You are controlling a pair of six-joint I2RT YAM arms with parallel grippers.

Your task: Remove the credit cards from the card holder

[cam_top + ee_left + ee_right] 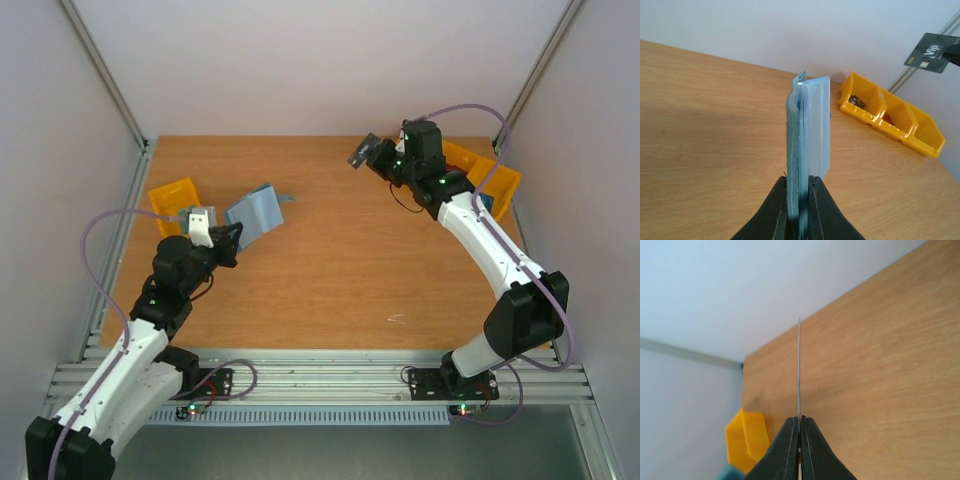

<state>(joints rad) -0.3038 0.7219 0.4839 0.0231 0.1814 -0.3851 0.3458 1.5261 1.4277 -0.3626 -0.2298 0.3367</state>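
Note:
The card holder, a teal-blue folding wallet with paler lining, is held above the left side of the table. My left gripper is shut on its lower edge. In the left wrist view the card holder stands edge-on between the closed black fingers of the left gripper. Up at the back right, my right gripper is shut on a dark grey credit card and holds it in the air. The credit card carries the lettering "VIP". In the right wrist view the credit card shows as a thin edge rising from the right gripper.
A row of yellow bins stands at the back right corner, with small items inside. One more yellow bin sits at the table's left edge, just behind the left gripper. Metal frame posts rise at both back corners.

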